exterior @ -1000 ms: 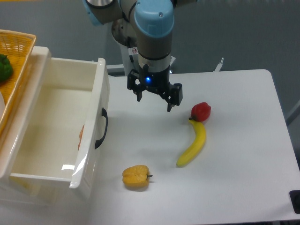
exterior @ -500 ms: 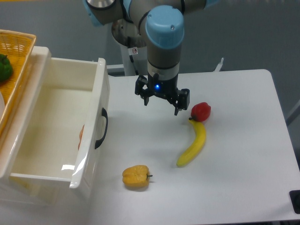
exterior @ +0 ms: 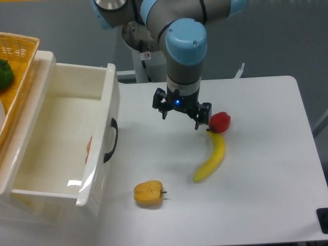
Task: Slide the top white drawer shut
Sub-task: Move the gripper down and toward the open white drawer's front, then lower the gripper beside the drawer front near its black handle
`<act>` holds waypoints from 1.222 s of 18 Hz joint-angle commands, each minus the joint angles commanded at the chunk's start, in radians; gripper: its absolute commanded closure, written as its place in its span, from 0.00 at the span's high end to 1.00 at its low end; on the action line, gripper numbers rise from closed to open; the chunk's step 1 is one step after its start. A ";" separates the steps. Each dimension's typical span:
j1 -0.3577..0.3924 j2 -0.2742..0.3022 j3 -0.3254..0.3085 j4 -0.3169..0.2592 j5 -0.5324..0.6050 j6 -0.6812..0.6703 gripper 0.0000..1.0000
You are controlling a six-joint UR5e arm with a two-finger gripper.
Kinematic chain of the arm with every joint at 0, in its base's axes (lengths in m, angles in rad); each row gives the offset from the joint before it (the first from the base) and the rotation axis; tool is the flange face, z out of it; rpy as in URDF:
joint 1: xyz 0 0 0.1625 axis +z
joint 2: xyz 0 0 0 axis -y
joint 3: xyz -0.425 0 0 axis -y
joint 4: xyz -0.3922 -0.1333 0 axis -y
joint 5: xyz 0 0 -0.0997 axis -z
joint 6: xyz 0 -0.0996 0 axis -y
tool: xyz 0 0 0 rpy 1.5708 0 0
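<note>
Fruit on the white surface [exterior: 256, 195] numbered three pieces: one banana [exterior: 211, 159], one red pepper [exterior: 220, 122] touching the banana's upper tip, and one yellow pepper [exterior: 148, 192] lying apart nearer the front. One top white drawer [exterior: 66, 138] stood pulled far out at the left, its single black handle [exterior: 111, 140] facing the fruit, with one woven basket [exterior: 18, 61] above it. One gripper [exterior: 181, 118] hung with fingers spread and nothing held, just left of the red pepper. Compared with a second before, it had moved right and away from the drawer; the drawer and fruit had not shifted.
</note>
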 joint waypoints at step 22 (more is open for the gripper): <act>-0.046 -0.130 -0.014 0.045 -0.057 -0.181 1.00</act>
